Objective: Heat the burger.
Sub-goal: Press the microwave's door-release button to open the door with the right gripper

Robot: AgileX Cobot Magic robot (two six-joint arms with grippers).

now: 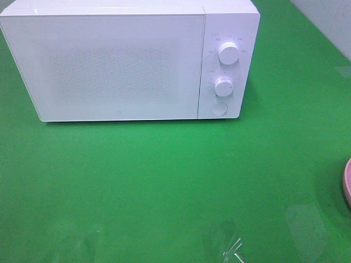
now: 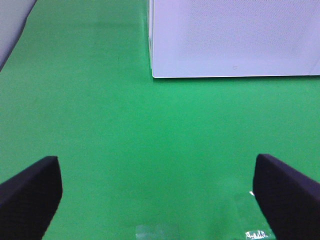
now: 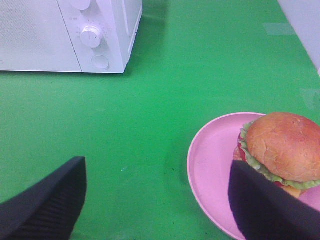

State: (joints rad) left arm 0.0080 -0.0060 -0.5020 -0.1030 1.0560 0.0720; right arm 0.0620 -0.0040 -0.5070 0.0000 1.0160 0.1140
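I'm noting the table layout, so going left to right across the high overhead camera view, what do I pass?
The microwave door → the control panel with its two dials → the pink plate, only its rim showing at the right edge.

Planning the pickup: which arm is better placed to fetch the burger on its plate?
Right: the right gripper, open, hangs beside the burger on the pink plate, far right on the green table. The left gripper, also open, faces only the closed microwave.
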